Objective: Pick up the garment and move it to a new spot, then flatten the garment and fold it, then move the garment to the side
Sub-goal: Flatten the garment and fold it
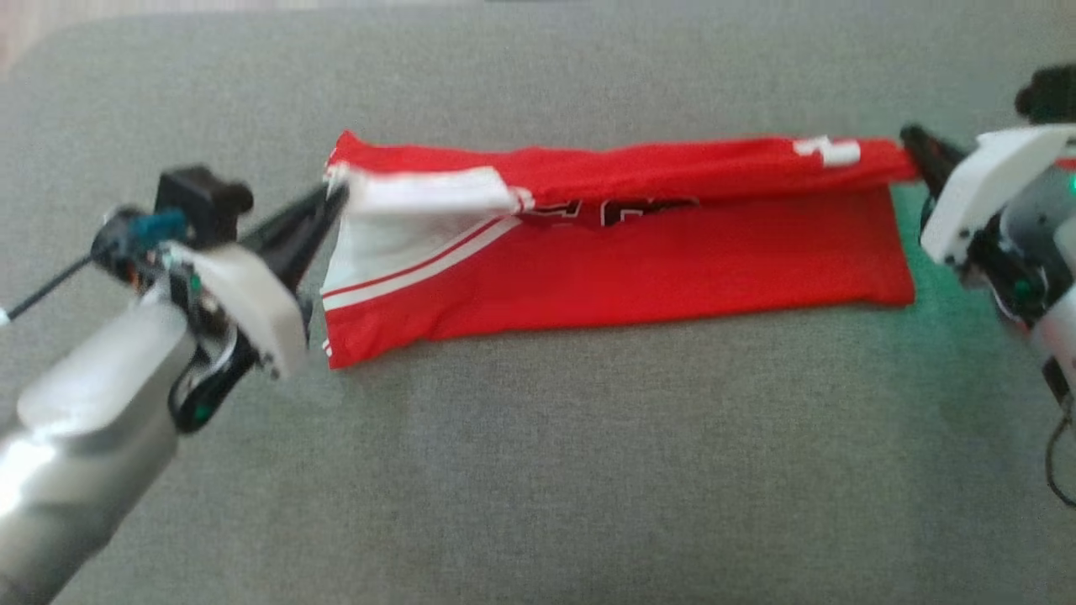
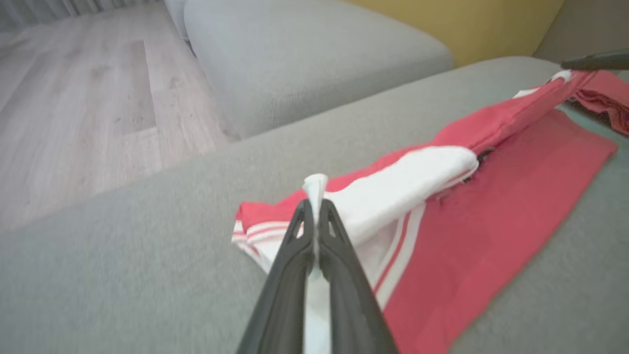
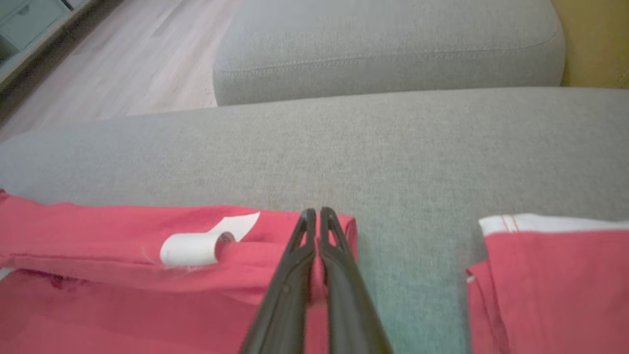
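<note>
The garment [image 1: 622, 269] lies across the middle of the cushion [image 1: 538, 487], its lower layer flat on the grey fabric. Over the cushion's left part, the left gripper [image 1: 334, 200] is closed on a white corner of the cloth. Over its right part, the right gripper [image 1: 912, 143] is closed on a red corner. Between them the upper edge is pulled taut into a raised ridge. This looks like a fold in hand, since pinching both ends keeps that edge straight for laying over evenly. The garment is bright red sports cloth with a white panel and stripes toward the cushion's left, black lettering [image 1: 622, 212] half hidden under the ridge, and a white label [image 3: 191, 248] toward the cushion's right.
</note>
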Controlling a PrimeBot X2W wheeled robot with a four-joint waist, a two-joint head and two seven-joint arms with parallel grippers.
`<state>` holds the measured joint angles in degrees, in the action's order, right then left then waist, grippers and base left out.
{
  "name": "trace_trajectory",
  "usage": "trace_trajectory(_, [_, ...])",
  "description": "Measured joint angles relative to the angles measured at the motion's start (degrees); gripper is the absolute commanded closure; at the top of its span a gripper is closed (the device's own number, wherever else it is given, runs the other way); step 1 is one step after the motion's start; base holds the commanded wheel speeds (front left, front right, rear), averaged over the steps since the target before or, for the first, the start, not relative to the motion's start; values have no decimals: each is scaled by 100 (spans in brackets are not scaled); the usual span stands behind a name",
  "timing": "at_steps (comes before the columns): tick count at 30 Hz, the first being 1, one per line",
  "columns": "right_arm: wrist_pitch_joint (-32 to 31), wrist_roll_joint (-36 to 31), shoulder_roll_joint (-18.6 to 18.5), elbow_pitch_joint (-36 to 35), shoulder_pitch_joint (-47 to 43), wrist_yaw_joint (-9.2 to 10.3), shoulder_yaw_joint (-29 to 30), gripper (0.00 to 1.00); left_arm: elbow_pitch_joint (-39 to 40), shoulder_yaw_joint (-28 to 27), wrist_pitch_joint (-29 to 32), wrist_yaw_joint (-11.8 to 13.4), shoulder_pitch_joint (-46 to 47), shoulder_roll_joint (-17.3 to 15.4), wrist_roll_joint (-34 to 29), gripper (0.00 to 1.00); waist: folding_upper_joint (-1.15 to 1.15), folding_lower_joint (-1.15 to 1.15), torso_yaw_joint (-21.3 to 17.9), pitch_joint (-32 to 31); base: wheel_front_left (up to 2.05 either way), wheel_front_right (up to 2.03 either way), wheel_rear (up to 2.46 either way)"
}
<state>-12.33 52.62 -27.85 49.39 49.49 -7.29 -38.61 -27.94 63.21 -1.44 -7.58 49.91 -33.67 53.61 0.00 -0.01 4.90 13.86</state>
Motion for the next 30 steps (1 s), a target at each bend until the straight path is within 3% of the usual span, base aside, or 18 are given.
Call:
trace_trajectory(4, [-424, 211, -192, -242, -217, 0, -247, 100, 263, 143, 294, 0, -277, -205, 190, 100, 0, 0, -32, -157, 0, 0, 0])
trace_trajectory(9, [-747, 388, -356, -445, -339, 0, -458, 100, 433, 177, 498, 58, -408, -238, 298, 100, 0, 1, -85, -218, 0, 0, 0])
trace_trajectory(21, [-1187, 556, -360, -583, -569, 0, -797, 100, 391, 376, 757, 110, -662, -268, 404, 100, 0, 2, -195, -170, 0, 0, 0])
trace_trajectory(22, [-1168, 557, -357, -578, -567, 0, -789, 65, 379, 381, 777, 110, -680, -266, 417, 100, 0, 1, -203, -162, 0, 0, 0])
trace_trajectory(23, [-1092, 590, -339, -557, -567, 0, -737, 0, 360, 388, 776, 114, -688, -261, 430, 54, 0, 1, -211, -154, 0, 0, 0])
trace_trajectory(24, [-1036, 686, -301, -494, -564, 0, -638, 0, 335, 388, 742, 170, -688, -252, 414, 0, 0, 2, -219, -152, 0, 0, 0])
trace_trajectory(30, [-678, 798, -146, -516, -548, 0, -437, 0, 207, 53, -137, 569, -708, -88, 410, 0, 0, 2, -295, -279, 0, 0, 0])
